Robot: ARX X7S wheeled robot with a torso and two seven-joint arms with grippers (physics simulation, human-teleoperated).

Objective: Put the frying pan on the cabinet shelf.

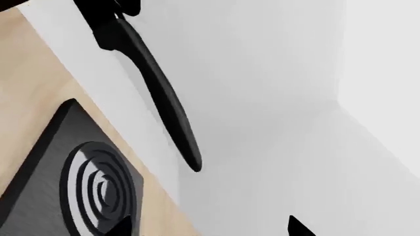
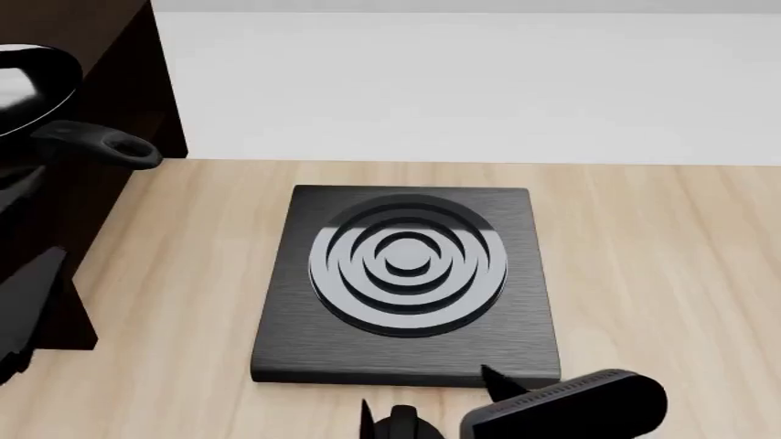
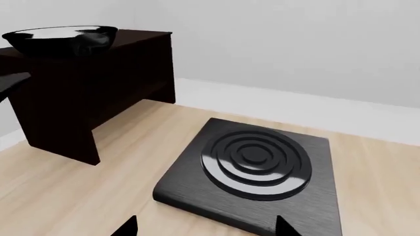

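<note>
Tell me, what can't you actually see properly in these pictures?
- Frying pan: head view's left edge cuts off most of its bowl; left wrist view shows only its handle.
- Cabinet: cut off by right wrist view's edge; too dark underneath.
- Left tool: only two tips show, at the left wrist picture's edge.

Bright, even, shadowless render light; sharp except for the motion-blurred left wrist view, with white glare on the frying pan (image 3: 60, 39).

Right pincer (image 3: 206, 227) low with fingertips spread; left pincer (image 1: 206, 228) likewise parted.
</note>
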